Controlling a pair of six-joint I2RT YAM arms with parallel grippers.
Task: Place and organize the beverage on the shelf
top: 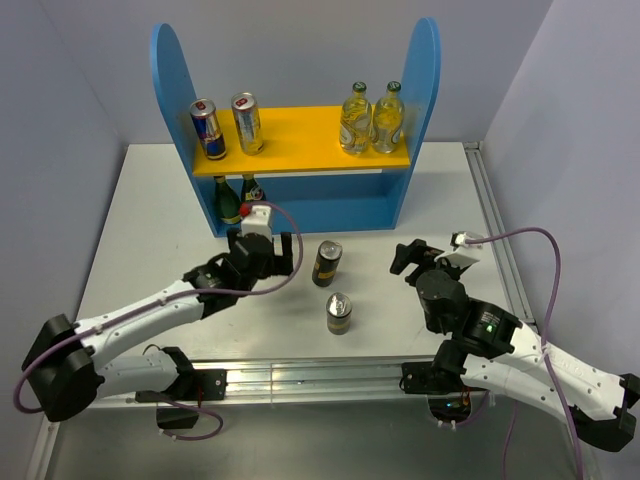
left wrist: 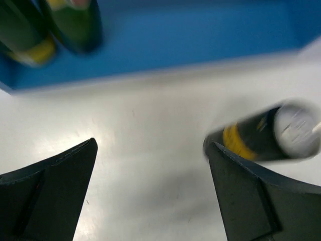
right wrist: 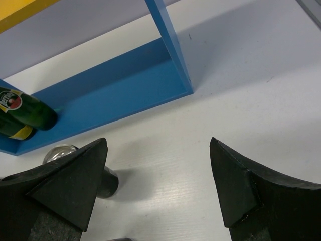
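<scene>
Left gripper and right gripper, at 6 o'clock, have fingers spread wide and hold nothing. White table, grey walls. Two black-and-gold cans stand mid-table. At 12 o'clock, the shelf holds one blue-and-silver can, one silver-and-gold can, two clear bottles and two green bottles.

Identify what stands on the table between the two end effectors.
In the top view, two upright black-and-gold cans, between the left end effector and the right end effector.

Enclosure and worktop, viewed from my remote station.
I note a white worktop, matt and lightly marked, boxed on three sides by plain pale grey walls. An aluminium rail runs along its near edge, and a side rail along its right. Lighting is even, shadows soft.
</scene>
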